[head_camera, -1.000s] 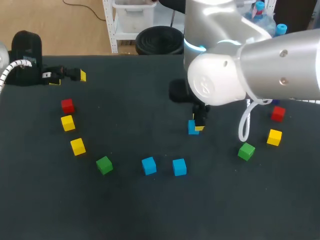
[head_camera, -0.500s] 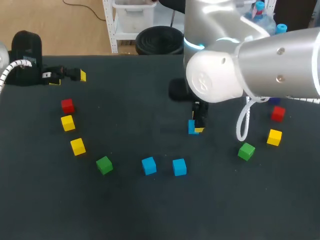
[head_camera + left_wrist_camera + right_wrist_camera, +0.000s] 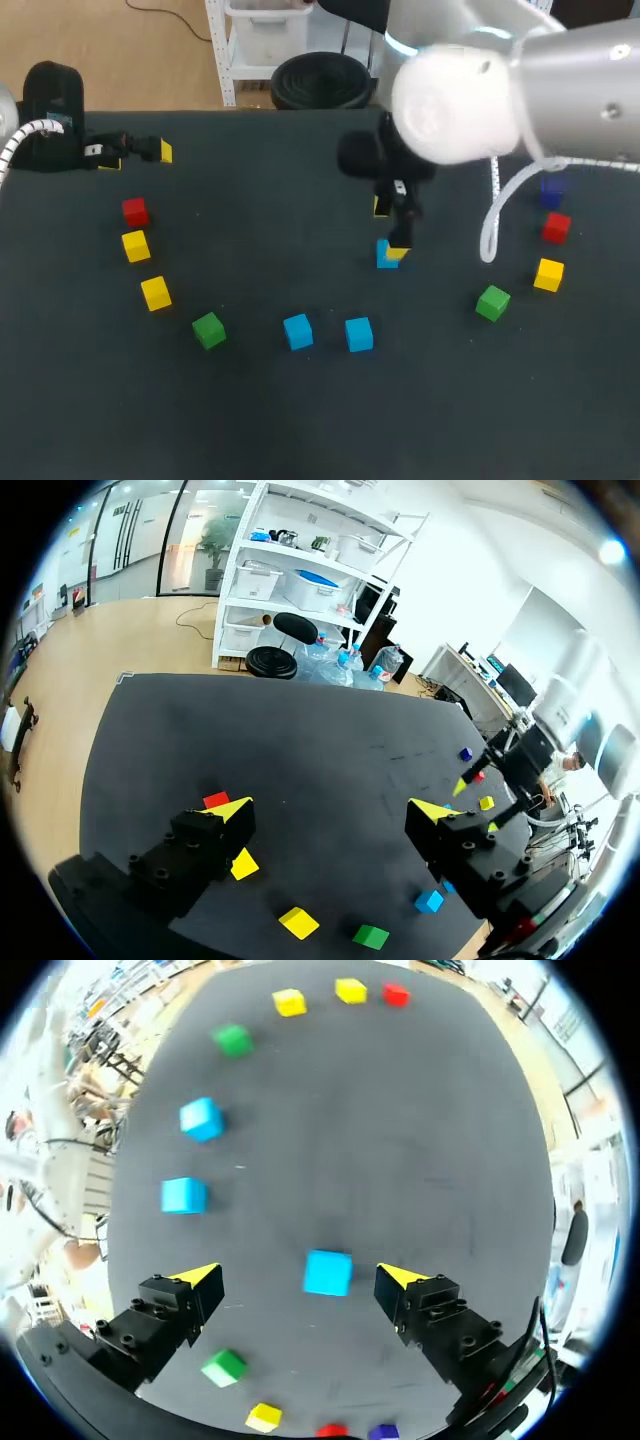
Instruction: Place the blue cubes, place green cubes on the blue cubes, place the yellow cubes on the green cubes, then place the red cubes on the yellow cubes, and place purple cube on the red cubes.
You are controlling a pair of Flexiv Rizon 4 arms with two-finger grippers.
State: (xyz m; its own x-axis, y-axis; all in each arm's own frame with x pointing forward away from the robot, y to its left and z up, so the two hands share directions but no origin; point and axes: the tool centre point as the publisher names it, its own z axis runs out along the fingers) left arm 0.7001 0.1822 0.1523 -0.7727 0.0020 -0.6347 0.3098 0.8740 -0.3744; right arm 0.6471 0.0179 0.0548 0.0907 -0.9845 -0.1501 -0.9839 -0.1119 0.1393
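Observation:
My right gripper (image 3: pixel 391 231) (image 3: pixel 299 1274) hangs open above a blue cube (image 3: pixel 328 1272) (image 3: pixel 384 255) that rests on the black table, between the fingers but apart from both. Two more blue cubes (image 3: pixel 297 331) (image 3: pixel 358 334) lie nearer the front. Green cubes (image 3: pixel 208 329) (image 3: pixel 492 302), yellow cubes (image 3: pixel 135 245) (image 3: pixel 155 292) (image 3: pixel 548 274), red cubes (image 3: pixel 135 211) (image 3: pixel 556 228) and a purple cube (image 3: pixel 551 193) lie singly in an arc. My left gripper (image 3: pixel 138 153) (image 3: pixel 332 809) stands open and empty at the far left, behind the red cube (image 3: pixel 215 800).
The black table (image 3: pixel 260 420) carries only the cubes. My right arm's big white body (image 3: pixel 500 90) hangs over the back right and hides part of the table there.
My right gripper has opened and let go of the blue cube, then risen and drawn back from it. The cube stays on the table. The left arm has not moved.

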